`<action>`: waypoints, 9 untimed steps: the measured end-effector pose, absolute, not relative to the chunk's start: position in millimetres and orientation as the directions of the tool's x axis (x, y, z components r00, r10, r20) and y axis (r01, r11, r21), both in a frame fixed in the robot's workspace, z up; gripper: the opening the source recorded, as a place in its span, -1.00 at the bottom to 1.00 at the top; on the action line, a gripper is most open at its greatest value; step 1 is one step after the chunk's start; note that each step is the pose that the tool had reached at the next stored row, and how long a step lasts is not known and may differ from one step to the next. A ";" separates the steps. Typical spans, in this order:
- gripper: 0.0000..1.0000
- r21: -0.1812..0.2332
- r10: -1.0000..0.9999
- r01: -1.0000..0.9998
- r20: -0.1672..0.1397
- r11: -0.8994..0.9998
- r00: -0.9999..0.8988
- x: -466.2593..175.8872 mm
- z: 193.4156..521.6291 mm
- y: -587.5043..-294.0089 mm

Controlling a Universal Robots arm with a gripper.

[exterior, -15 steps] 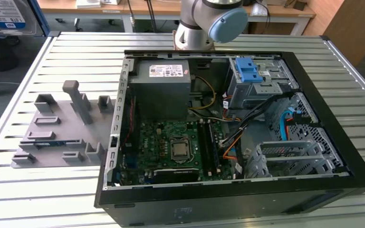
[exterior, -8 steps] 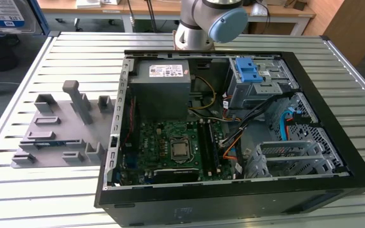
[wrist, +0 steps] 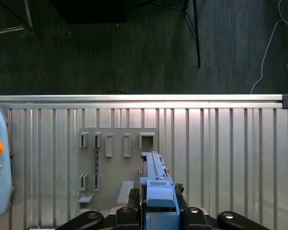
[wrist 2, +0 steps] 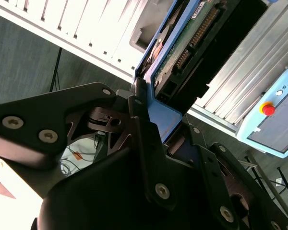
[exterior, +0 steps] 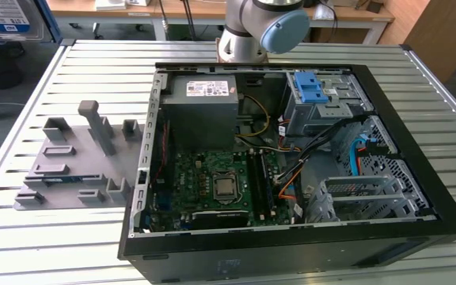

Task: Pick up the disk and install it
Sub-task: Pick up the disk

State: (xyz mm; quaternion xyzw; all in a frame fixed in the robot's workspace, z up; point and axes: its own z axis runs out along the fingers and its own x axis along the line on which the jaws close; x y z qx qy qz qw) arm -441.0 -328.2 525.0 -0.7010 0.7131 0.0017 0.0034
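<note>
Slatted metal table [exterior: 69,65]: carrying everything listed, spanning the exterior view.

Open computer case [exterior: 418,225]: lying flat at centre-right of the exterior view, its interior facing up.

Arm [exterior: 263,27]: standing at top centre behind the case, rising out of the frame past a blue-capped joint.

Grey fixture [exterior: 78,154]: sitting on the table at the exterior view's left, beside the case.

Teach pendant [wrist 2: 273,110]: resting at the table's edge, showing a red button.

Disk [wrist 2: 192,43]: being held edge-on, well above the fixture. It is showing its circuit-board side in the second wrist view and a white-and-blue label [exterior: 2,21] in the upper left of the exterior view.

Gripper [wrist 2: 163,120]: black fingers [wrist 2: 139,120] pinching the disk's blue carrier bracket from both sides.
</note>
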 end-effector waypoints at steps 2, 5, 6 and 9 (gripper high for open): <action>-0.26 -0.002 -1.000 -1.000 -0.007 0.017 -0.017 -441.0 525.4 -328.2; -0.26 -0.002 -1.000 -1.000 -0.007 0.017 -0.017 -441.0 526.0 -328.2; -0.26 -0.002 -1.000 -1.000 -0.007 0.017 -0.017 -441.0 526.3 -328.2; -0.26 -0.002 -1.000 -1.000 -0.007 0.017 -0.017 -441.0 527.0 -328.2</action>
